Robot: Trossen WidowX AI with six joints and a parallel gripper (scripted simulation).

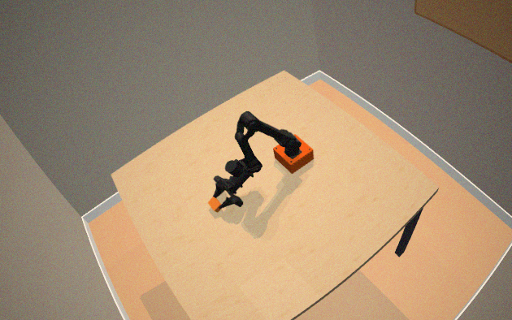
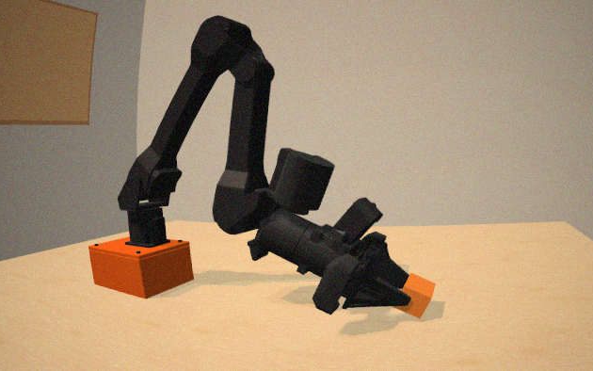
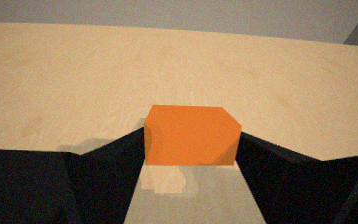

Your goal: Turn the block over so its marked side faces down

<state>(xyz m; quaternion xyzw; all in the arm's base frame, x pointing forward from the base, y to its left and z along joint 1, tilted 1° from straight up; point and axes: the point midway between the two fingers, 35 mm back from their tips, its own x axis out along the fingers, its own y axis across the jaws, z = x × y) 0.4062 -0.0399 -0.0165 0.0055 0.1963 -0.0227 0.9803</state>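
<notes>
We saw the hand [image 2: 397, 294] clamped on the orange block [image 2: 420, 294], reaching low and nearly level. The block's lower edge sat just above the table [image 2: 508, 282], tilted.

A brown board [image 2: 28, 61] hangs on the grey wall [image 2: 438, 94] behind the light wooden table [image 2: 508, 301].
</notes>
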